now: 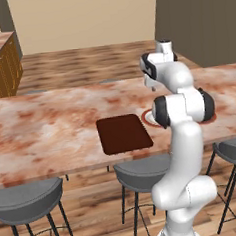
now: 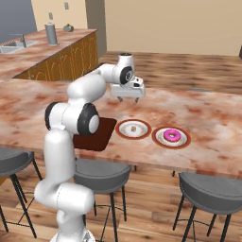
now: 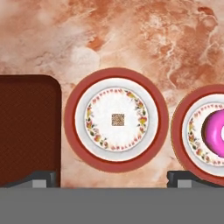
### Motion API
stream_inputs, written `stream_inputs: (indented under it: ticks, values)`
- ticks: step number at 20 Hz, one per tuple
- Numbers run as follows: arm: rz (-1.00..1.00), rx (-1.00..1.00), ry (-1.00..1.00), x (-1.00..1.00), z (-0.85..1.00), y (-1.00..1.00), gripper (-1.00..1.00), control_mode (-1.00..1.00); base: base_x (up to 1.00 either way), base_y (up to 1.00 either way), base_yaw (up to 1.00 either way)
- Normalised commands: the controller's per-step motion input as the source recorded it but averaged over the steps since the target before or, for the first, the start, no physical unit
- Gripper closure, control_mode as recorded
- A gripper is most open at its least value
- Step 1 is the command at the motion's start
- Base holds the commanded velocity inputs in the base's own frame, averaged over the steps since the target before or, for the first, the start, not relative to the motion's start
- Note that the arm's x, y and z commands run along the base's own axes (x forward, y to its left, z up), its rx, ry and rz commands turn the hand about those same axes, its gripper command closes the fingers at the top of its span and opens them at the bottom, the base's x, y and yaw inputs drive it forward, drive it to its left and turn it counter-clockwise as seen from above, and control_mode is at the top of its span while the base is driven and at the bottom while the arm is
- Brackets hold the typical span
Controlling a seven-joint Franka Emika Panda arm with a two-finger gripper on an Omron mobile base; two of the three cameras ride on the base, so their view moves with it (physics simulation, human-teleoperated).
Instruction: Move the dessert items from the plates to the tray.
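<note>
Tan lump (image 3: 117,119): small, square-looking, dead centre of the near plate (image 3: 78,131), inside its flowered ring. Lump seen from the right base view too (image 2: 134,127), plate (image 2: 124,132) close to the tray's right edge but not touching it.

Pink donut (image 3: 215,133): on the second plate (image 3: 183,144), cut off by the right edge of my hand view. Whole in the right base view (image 2: 172,136), roughly centred on its plate (image 2: 160,141). The two plates lie side by side with a thin strip of marbled counter (image 3: 131,39) between their reddish rims.

Tray (image 3: 26,127): dark brown, rounded corner, flat on the counter just left of the lump's plate. Its surface is bare in the left base view (image 1: 123,133), near the counter's front edge.

My gripper (image 2: 127,99): hanging above the counter over the lump's plate, well clear of it, pointing down. Fingers spread wide, nothing between them; the tips (image 3: 43,178) straddle the plate at the bottom of my hand view.

Open counter lies beyond the plates. Grey stools (image 2: 101,176) stand below the front edge.
</note>
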Motion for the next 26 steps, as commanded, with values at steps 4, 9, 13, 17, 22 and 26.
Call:
stream_inputs:
  ticks: [4, 9, 13, 17, 22, 26]
  values:
    - [0.00, 0.00, -0.01, 0.16, -0.24, -0.04, -1.00, -1.00, 0.00, 0.00, 0.00]
    - [0.00, 0.00, 0.00, 0.28, -0.35, -0.12, -1.00, -1.00, 0.00, 0.00, 0.00]
    - [0.00, 0.00, 0.00, 0.28, -0.28, -0.13, -1.00, -1.00, 0.00, 0.00, 0.00]
    - [0.00, 0.00, -0.01, 0.15, -0.23, -0.05, -1.00, -1.00, 0.00, 0.00, 0.00]
    - [-0.01, 0.00, 0.00, 0.00, -0.20, 0.00, -1.00, -1.00, 0.00, 0.00, 0.00]
    - [-0.04, 0.01, 0.00, -0.02, -0.30, 0.00, -1.00, -1.00, 0.00, 0.00, 0.00]
